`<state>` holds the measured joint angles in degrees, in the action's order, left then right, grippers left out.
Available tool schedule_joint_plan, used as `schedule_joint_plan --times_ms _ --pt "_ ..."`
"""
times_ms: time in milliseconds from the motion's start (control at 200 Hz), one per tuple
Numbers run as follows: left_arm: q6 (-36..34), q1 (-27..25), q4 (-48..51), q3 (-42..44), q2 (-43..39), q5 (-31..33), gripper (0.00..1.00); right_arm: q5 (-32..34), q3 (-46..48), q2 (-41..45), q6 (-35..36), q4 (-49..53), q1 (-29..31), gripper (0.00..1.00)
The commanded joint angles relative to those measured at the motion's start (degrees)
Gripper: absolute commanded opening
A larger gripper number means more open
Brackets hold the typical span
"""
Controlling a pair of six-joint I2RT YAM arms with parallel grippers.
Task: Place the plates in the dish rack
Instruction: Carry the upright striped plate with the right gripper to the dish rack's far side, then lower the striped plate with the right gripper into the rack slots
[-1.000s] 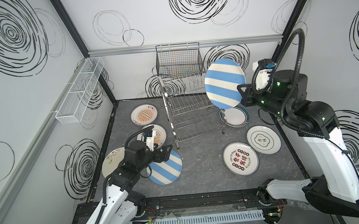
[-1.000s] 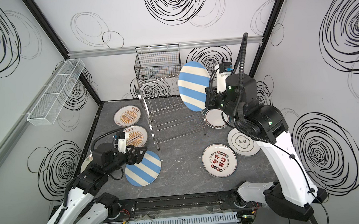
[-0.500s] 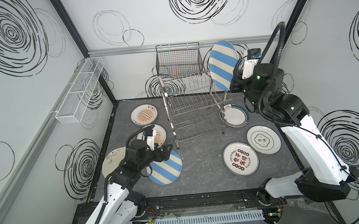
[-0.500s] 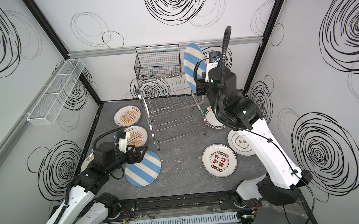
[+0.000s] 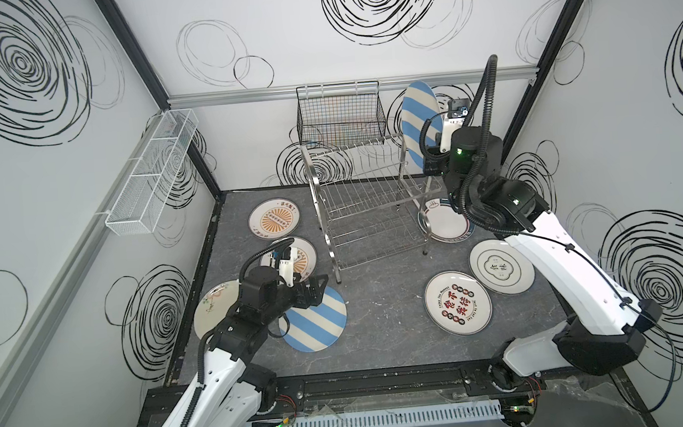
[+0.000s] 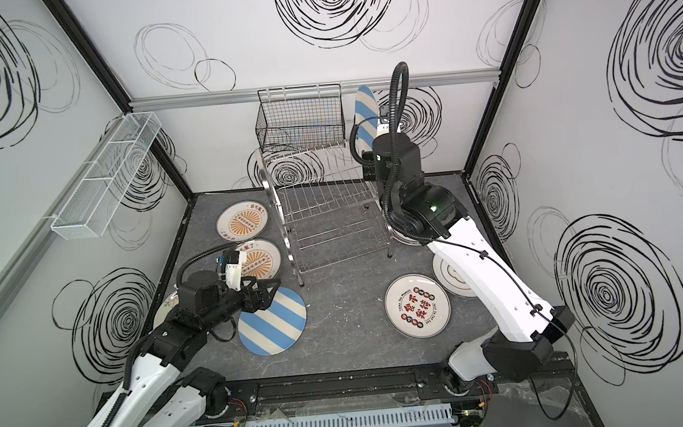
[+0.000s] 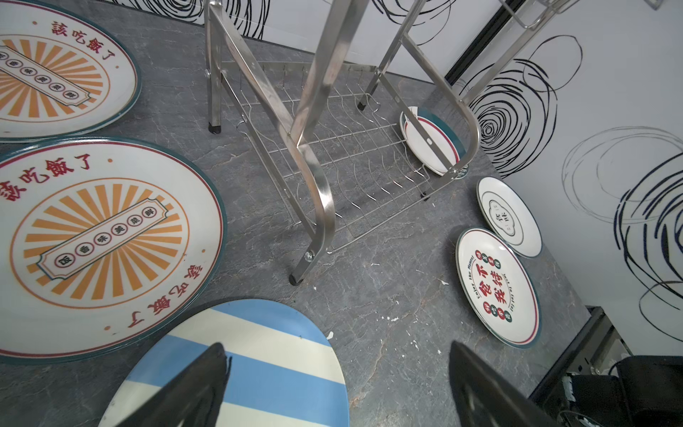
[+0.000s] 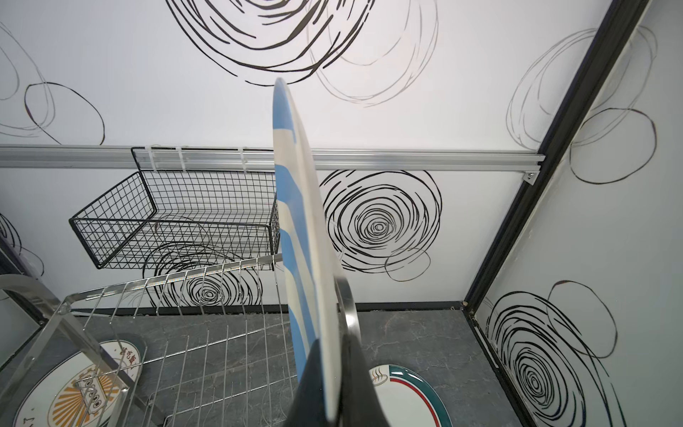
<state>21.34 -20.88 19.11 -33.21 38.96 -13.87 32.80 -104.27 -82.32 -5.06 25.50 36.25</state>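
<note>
Right wrist view: right gripper (image 8: pixel 327 392), clamped on a striped plate (image 8: pixel 295 222), has swung it edge-on beside the rack (image 8: pixel 207 292), ready for slotting; left gripper (image 7: pixel 336 349) gapes empty.

White walls (image 5: pixel 296 26) w/ black scribbled swirls, black corner posts (image 5: pixel 131 51). Alu rail (image 5: pixel 239 96) across back wall, black wire-mesh basket (image 5: pixel 338 114) hung on it. White mesh tray (image 5: pixel 149 175) on L wall. Grey marbled table (image 5: pixel 382 324), even light.
</note>
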Motion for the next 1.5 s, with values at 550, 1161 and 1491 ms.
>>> schedule_joint_plan --times_ms 550,1161,1491 --pt "-0.8 0.6 -2.9 0.5 1.0 0.2 0.96 -3.2 1.9 -5.2 0.3 -7.5 -4.0 0.00" --pt "-0.7 1.3 -3.0 0.5 1.9 -0.5 0.96 -5.0 1.5 -4.2 0.3 -9.4 -5.2 0.00" --pt "-0.7 1.4 -3.0 0.5 2.2 -0.9 0.96 -4.6 -1.0 -5.6 1.1 -9.9 -4.4 0.00"
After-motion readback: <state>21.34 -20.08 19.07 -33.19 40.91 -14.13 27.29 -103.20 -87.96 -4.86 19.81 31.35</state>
